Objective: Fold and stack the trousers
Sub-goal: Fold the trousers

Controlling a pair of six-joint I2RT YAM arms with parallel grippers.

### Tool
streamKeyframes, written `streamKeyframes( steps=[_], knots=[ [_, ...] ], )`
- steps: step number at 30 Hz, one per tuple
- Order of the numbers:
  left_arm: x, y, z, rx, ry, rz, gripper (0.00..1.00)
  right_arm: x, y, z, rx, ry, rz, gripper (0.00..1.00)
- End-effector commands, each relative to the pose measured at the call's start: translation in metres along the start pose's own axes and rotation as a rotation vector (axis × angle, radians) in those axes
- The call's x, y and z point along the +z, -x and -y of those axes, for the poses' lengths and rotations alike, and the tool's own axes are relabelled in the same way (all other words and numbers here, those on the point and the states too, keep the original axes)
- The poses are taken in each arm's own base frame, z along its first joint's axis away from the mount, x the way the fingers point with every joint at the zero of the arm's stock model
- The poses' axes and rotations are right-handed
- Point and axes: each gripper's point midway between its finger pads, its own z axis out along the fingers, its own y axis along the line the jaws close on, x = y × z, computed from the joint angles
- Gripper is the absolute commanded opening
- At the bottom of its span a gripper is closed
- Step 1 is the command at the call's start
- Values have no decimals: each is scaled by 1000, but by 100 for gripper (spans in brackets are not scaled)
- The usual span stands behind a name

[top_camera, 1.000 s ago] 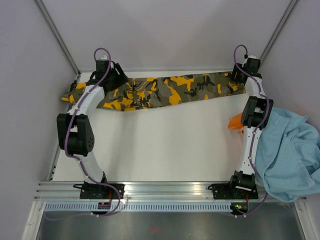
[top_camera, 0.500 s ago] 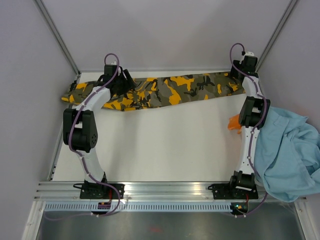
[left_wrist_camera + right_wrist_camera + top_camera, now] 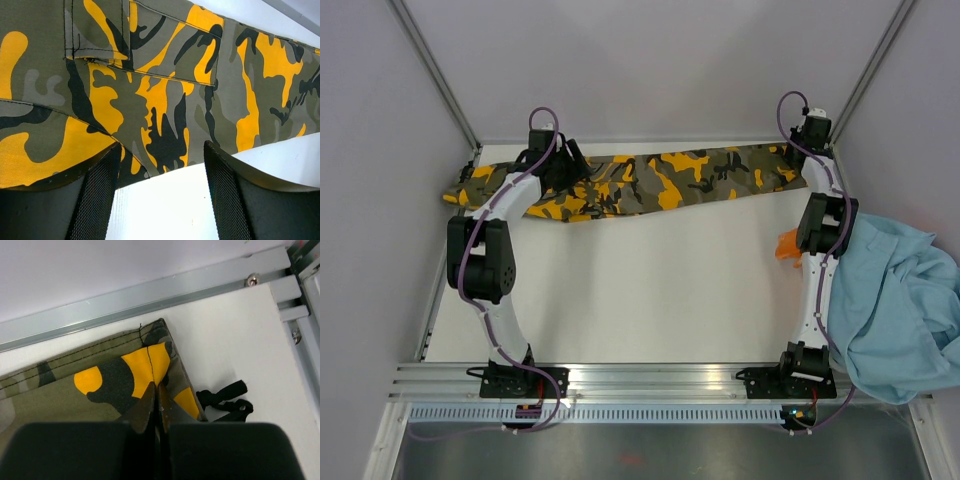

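Observation:
The camouflage trousers (image 3: 670, 180) lie stretched lengthwise along the far edge of the white table (image 3: 640, 290). My left gripper (image 3: 565, 160) hovers over their left part. In the left wrist view it (image 3: 162, 150) stands open, the near hem of the trousers (image 3: 165, 100) and bare table between its mesh-padded fingers (image 3: 100, 200). My right gripper (image 3: 800, 150) is at the far right end of the trousers. In the right wrist view it (image 3: 157, 387) is shut, pinching the corner of the trousers (image 3: 100, 385) at the seam.
A light-blue garment (image 3: 900, 310) hangs over the table's right edge, with an orange garment (image 3: 788, 245) poking out beside the right arm. A black strap (image 3: 227, 397) lies just right of the pinched corner. An aluminium rail (image 3: 150, 300) and the wall run close behind.
My right gripper has closed on the trousers' end corner. The left arm swung right and lower over the trousers, then held still, staying open.

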Motion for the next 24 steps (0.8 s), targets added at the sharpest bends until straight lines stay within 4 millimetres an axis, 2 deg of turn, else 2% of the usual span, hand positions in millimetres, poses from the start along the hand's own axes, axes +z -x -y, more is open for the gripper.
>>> streamKeyframes(
  steps=[1,5,8,9,10,14,20,22,24],
  knots=[
    [-1,12,12,23,-40,21,72,-23,51,-1,77,-6,131,0],
    [-1,4,6,16,-19,4,72,-41,95,-5,159,8,258,0],
    [-2,-1,5,11,-20,-8,71,-41,108,-2,194,19,296,0],
    [-1,-4,4,10,-19,-13,71,-35,104,-1,198,26,292,0],
    [-1,-5,3,8,-17,-15,71,-36,113,-2,197,38,311,0],
    [0,-9,0,4,-10,-18,71,-26,97,-12,180,99,281,0],
    [3,-12,-4,2,-2,-26,71,-11,77,-6,165,68,252,1],
    [2,-12,-4,0,-1,-25,71,-7,75,-1,169,42,254,3],
    [3,-14,-4,-2,0,-28,71,-4,72,1,165,37,243,9]
  ],
)
